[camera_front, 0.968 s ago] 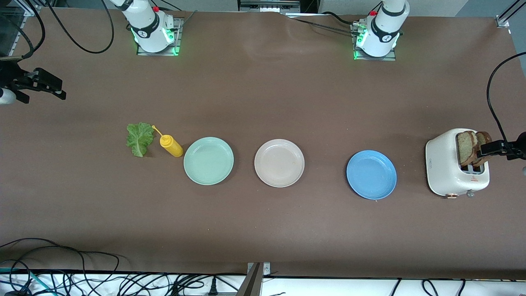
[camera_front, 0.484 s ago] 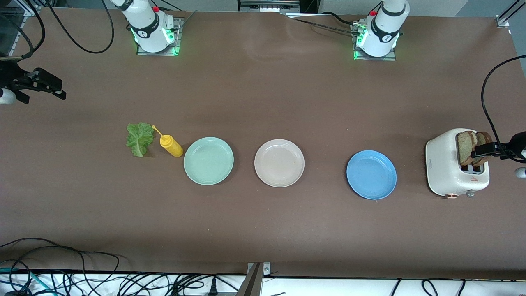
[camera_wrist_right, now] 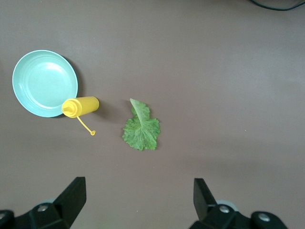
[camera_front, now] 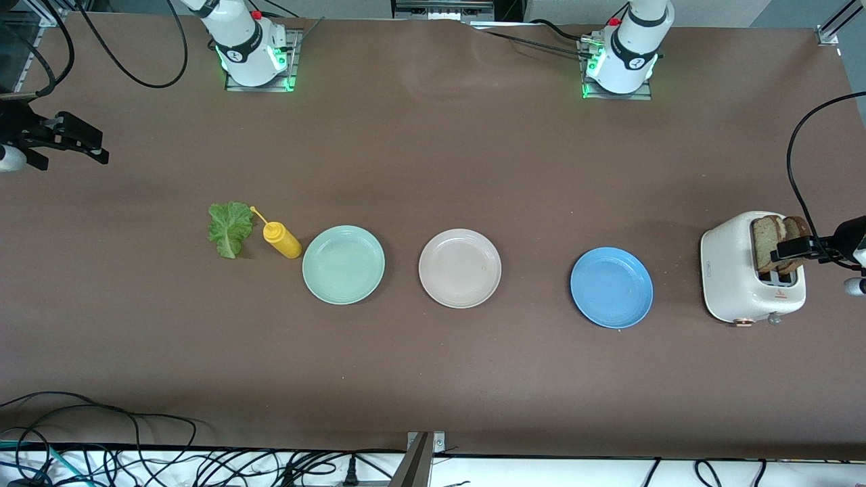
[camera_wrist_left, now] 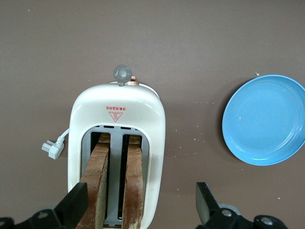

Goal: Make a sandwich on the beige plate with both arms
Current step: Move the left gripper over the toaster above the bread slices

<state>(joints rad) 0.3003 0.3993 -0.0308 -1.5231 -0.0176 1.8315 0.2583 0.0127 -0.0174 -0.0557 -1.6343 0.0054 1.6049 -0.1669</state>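
The beige plate (camera_front: 460,268) lies bare at the middle of the table. Two brown bread slices (camera_front: 768,242) (camera_wrist_left: 97,181) stand upright in the slots of a white toaster (camera_front: 734,277) (camera_wrist_left: 119,109) at the left arm's end. My left gripper (camera_front: 785,251) (camera_wrist_left: 140,202) hovers open over the toaster, its jaws wide apart on either side of both slices and touching neither. A green lettuce leaf (camera_front: 230,228) (camera_wrist_right: 141,130) lies flat toward the right arm's end. My right gripper (camera_front: 101,150) (camera_wrist_right: 140,195) hangs open over bare table near that end, holding nothing.
A mint-green plate (camera_front: 343,264) (camera_wrist_right: 44,83) sits beside the beige plate, with a yellow squeeze bottle (camera_front: 281,239) (camera_wrist_right: 81,106) lying between it and the lettuce. A blue plate (camera_front: 611,287) (camera_wrist_left: 267,119) lies between the beige plate and the toaster. Cables (camera_front: 135,460) run along the table's near edge.
My left gripper has shifted a little farther in over the toaster and the bread. The right gripper has stayed almost still.
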